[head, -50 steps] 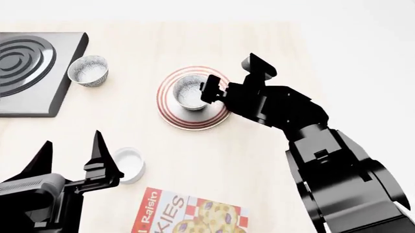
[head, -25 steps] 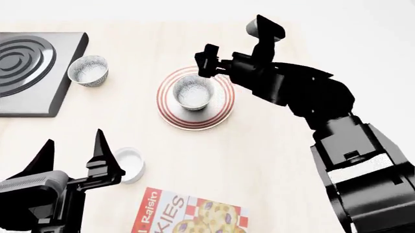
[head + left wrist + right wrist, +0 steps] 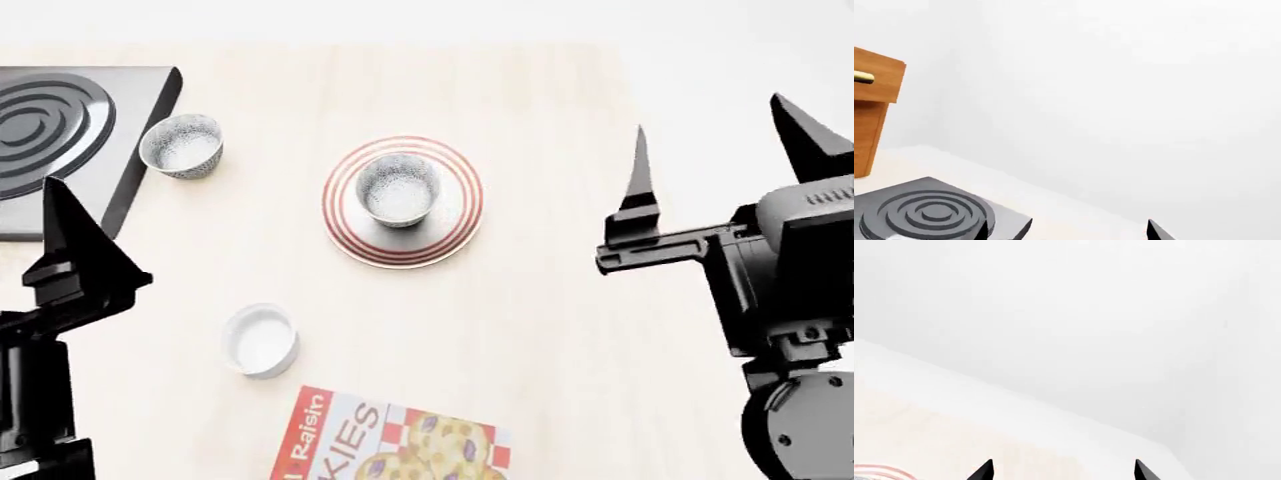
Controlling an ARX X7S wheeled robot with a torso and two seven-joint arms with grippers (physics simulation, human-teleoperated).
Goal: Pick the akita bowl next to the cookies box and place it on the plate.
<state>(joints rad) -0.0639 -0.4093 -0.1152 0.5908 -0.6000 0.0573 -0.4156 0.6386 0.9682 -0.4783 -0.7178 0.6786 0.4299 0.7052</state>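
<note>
The bowl [image 3: 398, 189] sits upright mid-frame on the plate [image 3: 451, 233], apart from both grippers – right [image 3: 727, 160] with fingers spread wide, left [image 3: 67, 250] likewise – and looks light, rigid, breakable, best pinched across its rim.

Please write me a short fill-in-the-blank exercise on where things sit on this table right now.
1. One akita bowl sits on the ____.
2. The other bowl stands beside the ____.
3. The right gripper is open and holds ____.
4. Between the white cup and the cookies box, the cup is ____ the plate.

Missing words: plate; stove; nothing; nearer
</note>
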